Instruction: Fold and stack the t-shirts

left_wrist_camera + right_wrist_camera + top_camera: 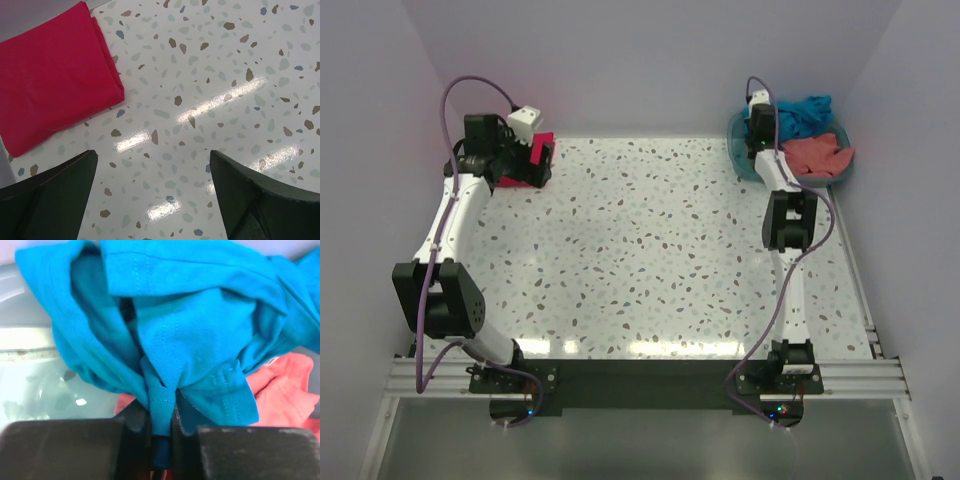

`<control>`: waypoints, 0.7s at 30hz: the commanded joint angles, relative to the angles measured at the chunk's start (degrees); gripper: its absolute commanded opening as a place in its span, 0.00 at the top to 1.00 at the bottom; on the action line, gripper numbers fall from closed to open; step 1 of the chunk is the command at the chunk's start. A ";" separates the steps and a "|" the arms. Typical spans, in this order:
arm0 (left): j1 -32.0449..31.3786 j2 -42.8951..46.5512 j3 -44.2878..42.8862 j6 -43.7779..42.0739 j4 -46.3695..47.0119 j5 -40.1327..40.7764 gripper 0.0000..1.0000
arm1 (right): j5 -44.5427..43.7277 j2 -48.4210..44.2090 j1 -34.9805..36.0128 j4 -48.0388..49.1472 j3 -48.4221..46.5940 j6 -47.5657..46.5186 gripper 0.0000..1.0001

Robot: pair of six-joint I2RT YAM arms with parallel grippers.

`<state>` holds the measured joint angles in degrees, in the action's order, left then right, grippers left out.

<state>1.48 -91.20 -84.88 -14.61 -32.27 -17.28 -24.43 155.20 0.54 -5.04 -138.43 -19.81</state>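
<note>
Teal-blue t-shirt (190, 315) fills the upper part of the right wrist view in a crumpled bunch. A fold of it hangs down at bottom centre, pinched between the closed-in fingers of the right gripper (161, 427). The salmon-coral t-shirt (285, 385) lies rumpled beneath it at the right edge, and the translucent teal plastic tub (30, 380) shows at the left. In the top view both shirts sit in that tub (740, 160) at the upper right corner of the speckled table (650, 260).

The crimson-magenta t-shirt (55, 85) lies folded flat in the upper left of the left wrist view, on the table's far left corner. The left gripper (155, 192) hovers beside it with its fingers (50, 195) spread wide apart, touching nothing.
</note>
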 commanded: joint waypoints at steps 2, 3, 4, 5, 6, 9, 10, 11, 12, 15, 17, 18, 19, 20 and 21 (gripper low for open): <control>-0.07 1.81 -1.96 -1.56 0.28 0.49 0.00 | 0.41 -10.16 -0.45 6.45 1.66 5.74 1.00; -0.16 1.99 -1.78 -1.56 0.37 0.23 0.00 | 1.39 -12.18 -0.36 5.92 2.80 7.23 1.00; -0.07 2.25 -1.60 -1.47 0.37 0.05 0.00 | 2.79 -16.98 -0.45 5.22 5.08 8.72 1.00; -0.07 2.77 -0.91 -1.12 0.89 -0.21 0.00 | 5.50 -19.38 -0.45 5.21 6.58 11.35 1.00; -0.07 2.95 -0.55 -1.03 1.16 -0.30 0.00 | 6.83 -22.10 -0.45 5.21 8.25 12.33 1.00; -0.16 3.57 0.33 -0.51 1.86 -1.53 0.00 | 10.27 -30.29 -0.45 6.88 14.58 14.28 1.00; -0.07 3.57 0.33 -0.33 2.04 -1.79 0.00 | 10.45 -32.83 -0.45 6.88 14.94 14.10 1.00; -0.07 3.66 0.33 0.19 2.21 -1.97 0.00 | 10.80 -33.63 -0.45 6.71 15.03 14.01 1.00; -0.07 3.83 0.33 0.28 2.30 -2.32 0.00 | 11.93 -34.43 -0.45 6.62 15.21 13.75 1.00; -0.07 4.01 0.42 1.25 2.83 -2.85 0.00 | 13.78 -36.10 -0.36 5.22 14.94 11.91 1.00; -0.16 3.92 0.33 1.25 2.74 -3.37 0.00 | 13.70 -36.71 -0.45 5.21 15.99 10.06 1.00; -0.07 4.01 0.33 1.34 2.65 -3.46 0.00 | 13.53 -36.98 -0.45 5.21 18.00 9.62 1.00; -0.07 4.01 0.33 1.34 2.57 -3.64 0.00 | 12.74 -37.33 -0.45 5.21 19.24 8.49 1.00; -0.07 4.36 0.42 1.08 2.22 -3.64 0.00 | 12.74 -38.20 -0.45 5.39 20.64 7.78 1.00; -0.07 4.62 0.59 1.08 2.13 -3.21 0.00 | 12.74 -38.56 -0.45 6.26 23.70 7.08 1.00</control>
<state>1.48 -89.08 -84.51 -14.06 -31.77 -19.33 -12.40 117.51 -0.05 -2.04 -120.01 -10.39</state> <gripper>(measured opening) 0.997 0.081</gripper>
